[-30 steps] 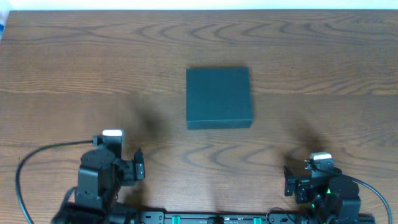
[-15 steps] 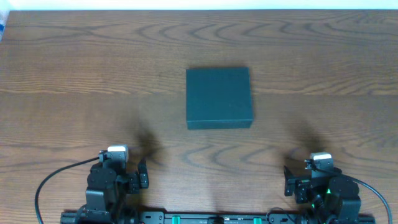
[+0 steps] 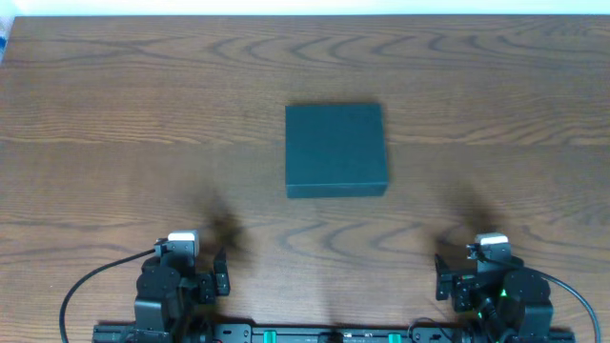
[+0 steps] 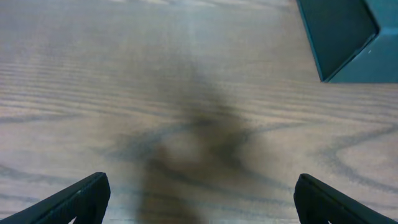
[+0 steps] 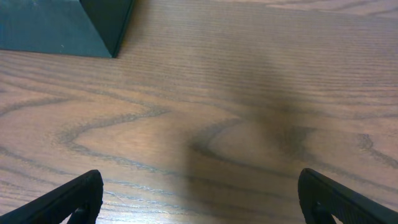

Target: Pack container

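The container (image 3: 335, 150) is a dark teal box with its lid shut, lying flat in the middle of the wooden table. My left gripper (image 3: 181, 267) is near the table's front edge, left of and well short of the box, open with nothing between its fingers. In the left wrist view the left gripper (image 4: 200, 199) shows only bare wood between its fingers, and a corner of the container (image 4: 345, 31) sits at the top right. My right gripper (image 3: 491, 272) is at the front right, also open and empty. In the right wrist view the right gripper (image 5: 200, 199) spans bare wood, with the container (image 5: 62, 25) at the top left.
The wooden table (image 3: 114, 114) stretches wide on both sides of the box. A black rail (image 3: 324, 333) carrying the arm bases runs along the front edge. A cable (image 3: 86, 286) loops off the left arm.
My left arm has drawn back toward the front edge and a little to the right, still open. The right arm and the box have not moved.
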`<action>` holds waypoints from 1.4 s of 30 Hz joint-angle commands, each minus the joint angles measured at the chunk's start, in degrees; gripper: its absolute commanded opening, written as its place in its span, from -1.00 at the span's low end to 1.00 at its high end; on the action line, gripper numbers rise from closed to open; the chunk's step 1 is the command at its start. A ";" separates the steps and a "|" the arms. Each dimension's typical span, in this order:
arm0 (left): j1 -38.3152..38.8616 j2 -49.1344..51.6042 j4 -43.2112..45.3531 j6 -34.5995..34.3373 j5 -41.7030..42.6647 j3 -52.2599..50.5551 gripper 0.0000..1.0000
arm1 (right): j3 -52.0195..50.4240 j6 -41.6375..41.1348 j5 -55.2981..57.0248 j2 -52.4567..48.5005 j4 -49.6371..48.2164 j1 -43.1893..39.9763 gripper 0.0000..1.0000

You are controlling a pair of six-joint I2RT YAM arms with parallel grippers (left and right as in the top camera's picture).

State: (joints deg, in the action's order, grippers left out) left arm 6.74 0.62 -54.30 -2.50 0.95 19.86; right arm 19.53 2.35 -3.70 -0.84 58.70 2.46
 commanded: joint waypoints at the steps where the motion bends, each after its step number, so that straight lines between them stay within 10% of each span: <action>1: -0.39 -0.44 -1.27 0.81 -0.02 -1.53 0.91 | -0.44 0.72 -0.39 0.52 0.20 -0.46 0.98; 42: -0.39 -0.42 -0.94 0.83 0.15 -3.26 0.91 | -0.44 0.72 -0.39 0.52 0.20 -0.46 0.98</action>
State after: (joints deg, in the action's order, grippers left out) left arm 6.74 0.62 -53.89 -2.52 0.95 18.98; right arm 19.53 2.35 -3.70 -0.84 58.70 2.46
